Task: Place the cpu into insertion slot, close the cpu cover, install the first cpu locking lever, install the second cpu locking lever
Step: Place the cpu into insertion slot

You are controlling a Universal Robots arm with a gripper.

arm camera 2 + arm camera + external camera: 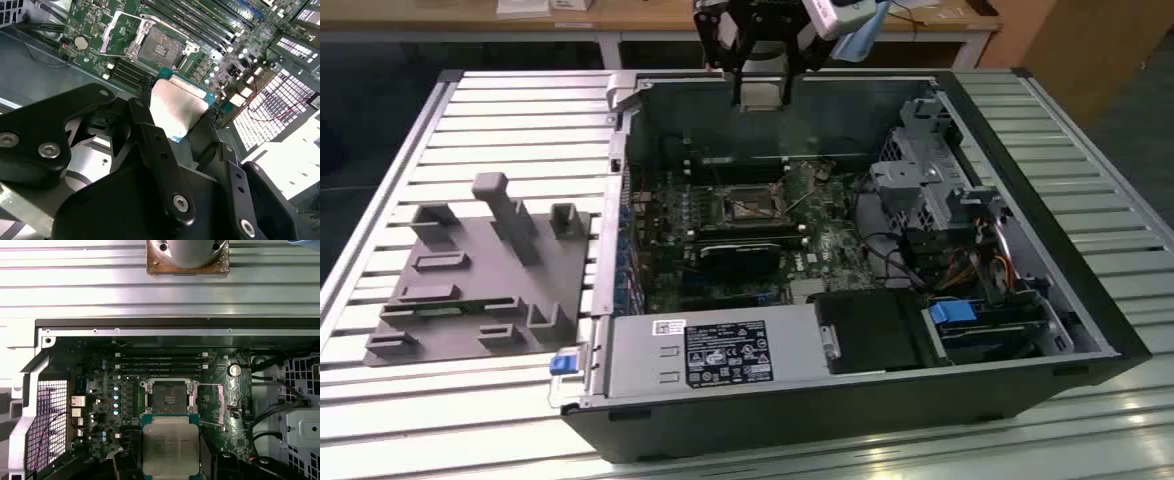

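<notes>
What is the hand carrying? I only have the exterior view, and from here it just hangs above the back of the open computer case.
Observer: In both wrist views the hand grips a square chip by two opposite edges, with the silver top showing.
Operator: Is anything sitting in the socket?
Observer: No. In the first wrist view the socket is bare, with its dark centre exposed, and the chip is held apart from it.
Operator: And the cover?
Observer: In the second wrist view the cover is swung up and open beside the socket.
</notes>
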